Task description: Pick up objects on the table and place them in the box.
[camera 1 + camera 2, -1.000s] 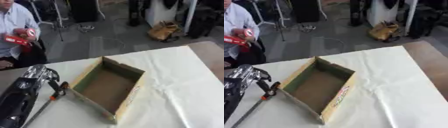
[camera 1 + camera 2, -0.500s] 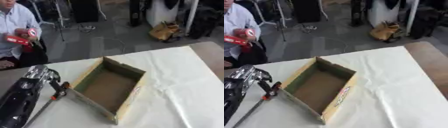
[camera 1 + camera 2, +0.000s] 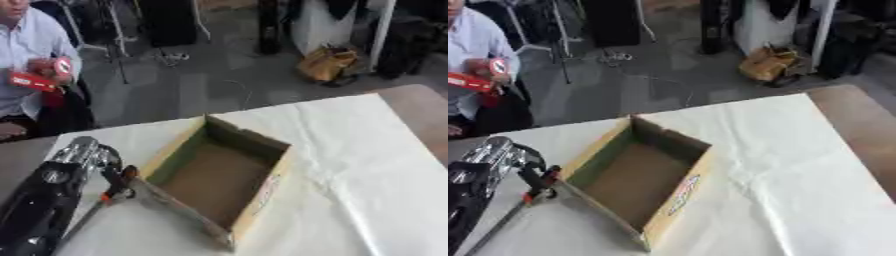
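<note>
Your cardboard box (image 3: 223, 182) sits open-topped at the centre of the view, skewed so one corner points toward 12 o'clock and another toward 6 o'clock. Its interior floor is bare brown card, and a printed strip runs along the outer wall facing 4 o'clock. The box rests on the surface (image 3: 367, 165), which is draped in a creased white cloth.

At 9 o'clock of the box, touching or just beside its near-left wall, you see a long thin tool with an orange-red and black head (image 3: 121, 181); its grey shaft slants down toward 7 o'clock. It looks like a bar clamp.

Your left robot hand (image 3: 86, 154) enters from 8 o'clock on a black forearm, with silver knuckles showing. Its fingers are open next to the black part of the tool's head, just beside the box wall.

Your right robot hand appears in neither eye view.

Beyond the surface, at 10 o'clock, a seated person holds a red object.
</note>
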Controlling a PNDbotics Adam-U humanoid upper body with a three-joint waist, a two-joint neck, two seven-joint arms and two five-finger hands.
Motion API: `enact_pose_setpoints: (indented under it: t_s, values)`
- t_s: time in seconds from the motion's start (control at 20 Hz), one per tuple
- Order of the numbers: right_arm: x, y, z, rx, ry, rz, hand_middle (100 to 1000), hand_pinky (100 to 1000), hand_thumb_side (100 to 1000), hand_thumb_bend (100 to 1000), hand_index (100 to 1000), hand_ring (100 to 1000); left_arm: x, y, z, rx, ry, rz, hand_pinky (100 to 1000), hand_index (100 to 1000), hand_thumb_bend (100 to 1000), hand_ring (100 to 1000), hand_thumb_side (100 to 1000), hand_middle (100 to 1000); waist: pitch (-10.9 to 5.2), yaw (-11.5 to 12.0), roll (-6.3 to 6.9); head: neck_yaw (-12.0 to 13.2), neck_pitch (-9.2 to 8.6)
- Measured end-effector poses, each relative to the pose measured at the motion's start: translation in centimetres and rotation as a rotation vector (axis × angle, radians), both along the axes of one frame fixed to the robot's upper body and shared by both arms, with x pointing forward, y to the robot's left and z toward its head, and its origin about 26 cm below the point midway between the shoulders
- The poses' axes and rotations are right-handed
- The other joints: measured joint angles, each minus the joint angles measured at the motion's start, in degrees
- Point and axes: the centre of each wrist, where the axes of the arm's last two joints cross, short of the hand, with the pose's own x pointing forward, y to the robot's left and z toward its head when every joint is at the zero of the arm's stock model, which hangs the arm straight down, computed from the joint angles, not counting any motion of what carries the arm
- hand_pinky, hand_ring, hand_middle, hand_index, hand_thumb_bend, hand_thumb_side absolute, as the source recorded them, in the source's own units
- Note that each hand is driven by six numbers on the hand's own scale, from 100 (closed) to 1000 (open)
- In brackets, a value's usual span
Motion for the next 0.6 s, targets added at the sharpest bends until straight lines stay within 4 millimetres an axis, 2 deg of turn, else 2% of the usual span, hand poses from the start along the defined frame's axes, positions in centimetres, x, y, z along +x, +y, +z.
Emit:
enact_pose_setpoints:
  t_s: [0.6]
  values:
    - [0.03, 0.03, 0.06, 0.0, -0.002, 0.001, 636, 839, 1000, 100, 702, 828, 0.0, 0.08, -0.21, 0.003, -0.009, 0.012, 1000, 1000, 453, 1000, 671, 1000, 0.07, -0.1, 0.0, 0.1, -0.13]
